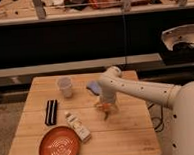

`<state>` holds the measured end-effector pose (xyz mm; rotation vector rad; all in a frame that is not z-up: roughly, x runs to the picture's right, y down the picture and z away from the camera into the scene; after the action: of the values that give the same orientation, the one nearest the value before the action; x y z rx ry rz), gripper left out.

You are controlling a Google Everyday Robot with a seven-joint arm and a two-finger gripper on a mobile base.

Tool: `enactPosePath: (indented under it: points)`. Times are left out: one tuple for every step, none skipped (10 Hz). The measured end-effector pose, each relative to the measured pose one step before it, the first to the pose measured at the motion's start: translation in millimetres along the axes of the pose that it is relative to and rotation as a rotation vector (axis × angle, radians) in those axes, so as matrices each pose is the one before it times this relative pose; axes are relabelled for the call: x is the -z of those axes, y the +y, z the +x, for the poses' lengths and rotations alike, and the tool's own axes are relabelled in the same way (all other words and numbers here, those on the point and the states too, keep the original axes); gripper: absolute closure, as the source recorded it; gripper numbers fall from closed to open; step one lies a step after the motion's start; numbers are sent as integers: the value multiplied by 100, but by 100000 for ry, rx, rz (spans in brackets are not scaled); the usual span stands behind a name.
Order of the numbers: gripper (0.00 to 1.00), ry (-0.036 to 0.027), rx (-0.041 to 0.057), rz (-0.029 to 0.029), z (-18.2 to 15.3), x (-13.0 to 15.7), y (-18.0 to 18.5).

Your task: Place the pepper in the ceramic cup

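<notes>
We see the pepper (106, 113) lying on the counter (129, 135), right of centre, directly beneath the gripper (104, 106), whose jaws stand open over it. The cup (65, 86) stands well apart at back left, near a blue pad (92, 86).

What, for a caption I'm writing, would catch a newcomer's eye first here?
The big white arm reaches over the wooden table, its gripper pointing down at the orange pepper mid-table. Next comes the orange swirled plate at front left, then the pale ceramic cup at back left.
</notes>
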<state>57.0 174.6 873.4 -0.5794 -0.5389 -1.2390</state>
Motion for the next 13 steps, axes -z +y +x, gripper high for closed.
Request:
enactPosePath:
  points:
    - [20,-92,243,-100,-78,-44,28]
    - [20,-80,319,-85,-65,-34,-27]
    - [20,-84,171,-45,-52,-38,3]
    - [22,-172,-67,114,-84,-30,80]
    - [28,-179,-167,9,-73,-48,117]
    - [35,-129,-70,94,-68,-20,43]
    - [48,-228,-64,130,-95,-95,41]
    - [57,-74,132,100,-63,-10,-72]
    - [65,-146,104,56,-67,-29,-62]
    - [77,-207,-58,72,-97,-64,35]
    - [87,-154,-512,262,-128,-179,-18]
    - [96,-14,-185,81,-192,-186,-394]
    - [100,224,471,-40,-13,4,-470]
